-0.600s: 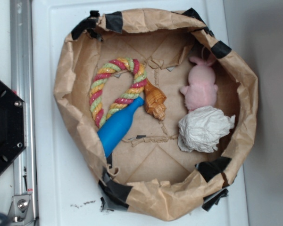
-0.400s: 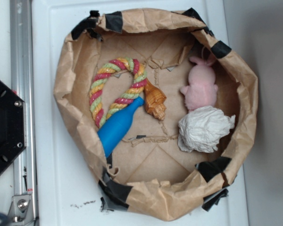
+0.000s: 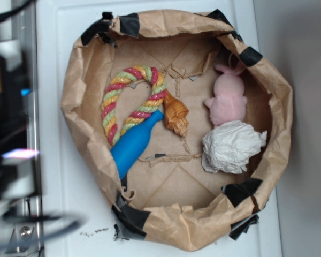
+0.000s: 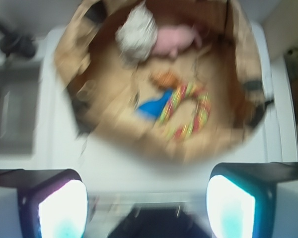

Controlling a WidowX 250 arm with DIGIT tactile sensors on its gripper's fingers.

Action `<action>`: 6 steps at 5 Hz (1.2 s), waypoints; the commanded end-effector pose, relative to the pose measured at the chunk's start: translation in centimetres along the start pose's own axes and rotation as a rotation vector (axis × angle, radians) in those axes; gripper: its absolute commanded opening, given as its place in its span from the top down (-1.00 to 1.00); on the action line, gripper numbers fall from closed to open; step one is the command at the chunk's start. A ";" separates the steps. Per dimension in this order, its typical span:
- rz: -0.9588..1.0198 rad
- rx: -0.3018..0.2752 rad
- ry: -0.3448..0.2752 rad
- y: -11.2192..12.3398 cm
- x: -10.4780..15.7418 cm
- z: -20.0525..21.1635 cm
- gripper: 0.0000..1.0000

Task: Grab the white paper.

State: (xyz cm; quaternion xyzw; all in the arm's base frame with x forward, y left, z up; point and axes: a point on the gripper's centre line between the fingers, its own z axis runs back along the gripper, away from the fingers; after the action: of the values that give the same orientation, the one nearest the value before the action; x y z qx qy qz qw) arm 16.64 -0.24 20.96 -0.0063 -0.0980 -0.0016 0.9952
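Note:
The white paper [image 3: 232,147] is a crumpled wad lying inside the brown paper bag [image 3: 281,107], against its right wall, just below the pink plush bunny [image 3: 227,99]. In the wrist view the white paper [image 4: 136,32] shows at the top, blurred, beside the bunny [image 4: 174,40]. My gripper [image 4: 146,208] is open and empty, its two fingers [image 4: 62,210] wide apart, high above the white surface outside the bag. In the exterior view the arm is a blurred dark shape [image 3: 10,150] at the left edge, far from the paper.
Inside the bag lie a coloured rope ring [image 3: 131,99], a blue bottle [image 3: 134,144] and a brown shell toy [image 3: 176,115]. Black tape patches [image 3: 243,190] mark the bag's rim. A metal rail [image 3: 27,53] runs along the left of the white tray [image 3: 59,203].
The arm has swung into the exterior view at the left edge, blurred with motion, covering the black base plate. The things in the bag have not moved.

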 end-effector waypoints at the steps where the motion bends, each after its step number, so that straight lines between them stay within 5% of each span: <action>1: -0.106 -0.002 -0.226 -0.2 7.0 -4.1 -1.00; 4: -0.238 -0.020 -0.164 -2.8 12.1 -15.0 -1.00; 6: -0.296 0.025 -0.216 -5.8 14.7 -15.7 -1.00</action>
State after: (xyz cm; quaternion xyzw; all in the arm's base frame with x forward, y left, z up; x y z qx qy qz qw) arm 32.86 -4.70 6.38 0.0252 -0.1712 -0.1392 0.9750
